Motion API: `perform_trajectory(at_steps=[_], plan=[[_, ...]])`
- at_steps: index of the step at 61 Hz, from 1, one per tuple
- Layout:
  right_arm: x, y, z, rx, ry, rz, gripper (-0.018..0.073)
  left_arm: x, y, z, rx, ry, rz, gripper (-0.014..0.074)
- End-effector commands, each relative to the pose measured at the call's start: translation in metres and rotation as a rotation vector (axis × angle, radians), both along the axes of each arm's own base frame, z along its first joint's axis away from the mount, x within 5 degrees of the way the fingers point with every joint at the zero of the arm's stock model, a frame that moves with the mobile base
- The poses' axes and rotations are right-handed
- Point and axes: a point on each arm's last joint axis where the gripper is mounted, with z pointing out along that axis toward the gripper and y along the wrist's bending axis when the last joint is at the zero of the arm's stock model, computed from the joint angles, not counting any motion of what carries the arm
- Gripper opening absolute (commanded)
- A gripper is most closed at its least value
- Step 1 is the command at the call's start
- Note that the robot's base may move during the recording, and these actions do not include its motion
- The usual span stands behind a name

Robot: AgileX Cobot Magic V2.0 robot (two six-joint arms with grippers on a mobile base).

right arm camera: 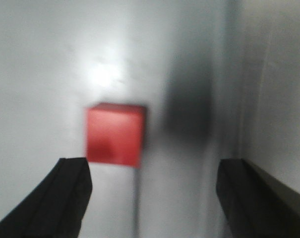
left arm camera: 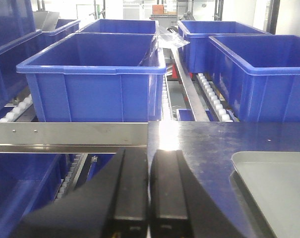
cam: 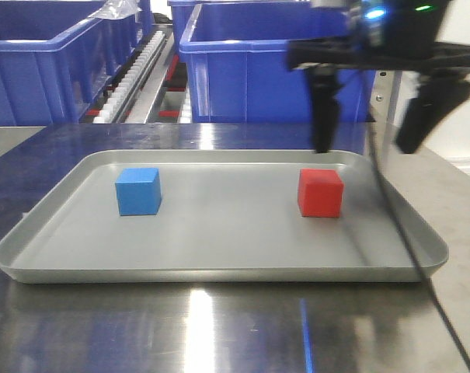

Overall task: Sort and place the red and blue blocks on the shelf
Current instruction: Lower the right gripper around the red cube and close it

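Right gripper spread wide and empty, both dark fingers pointing down over the far right part of one shallow grey tray. One red block just below it, flat on the tray floor, nearer its left finger than its right, touching neither. Same red block blurred in the right wrist view, ahead of the gripper and offset toward the left finger, with a dark shadow beside it. One blue block well off to that gripper's left, on the same tray, sitting square on one face and well apart from the red one. Two blocks in all, both on the tray. Tray resting on the shiny steel surface. Left gripper pinched narrow, two fingers pressed side by side with only a thin seam between, nothing held, low over the near edge of the surface. Front rail of the shelf just ahead and to its left, flat brushed steel, with two small screws near the rail's left end. One rounded tray corner ahead and to its right. Beyond the rail, white roller tracks and blue bins: at least five counted in the left wrist view, two large ones plain in the front view behind the tray.
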Motion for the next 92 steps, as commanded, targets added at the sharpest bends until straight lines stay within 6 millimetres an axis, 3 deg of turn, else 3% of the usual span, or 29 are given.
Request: perform_trajectory(at_steps=[1, 24, 69, 74, 84, 92], plan=[[0.008, 0.007, 0.018, 0.021, -0.065, 0.01, 0.0624, -0.001, 0.0, 0.0, -0.012, -0.069, 0.004, 0.0124], [0.017, 0.022, -0.011, 0.042, 0.007, 0.006, 0.0624, -0.001, 0.0, 0.0, -0.012, -0.069, 0.004, 0.0124], [0.019, 0.025, -0.015, 0.048, 0.001, -0.016, 0.0615, -0.001, 0.0, 0.0, -0.012, -0.069, 0.004, 0.0124], [0.019, 0.025, -0.015, 0.046, 0.005, -0.015, 0.054, -0.001, 0.0, 0.0, -0.012, -0.069, 0.004, 0.0124], [0.018, 0.025, -0.015, 0.04, 0.015, -0.015, 0.0193, -0.001, 0.0, 0.0, -0.012, -0.069, 0.004, 0.0124], [0.018, 0.025, -0.011, 0.046, 0.005, -0.015, 0.0099, -0.001, 0.0, 0.0, -0.012, -0.069, 0.004, 0.0124]])
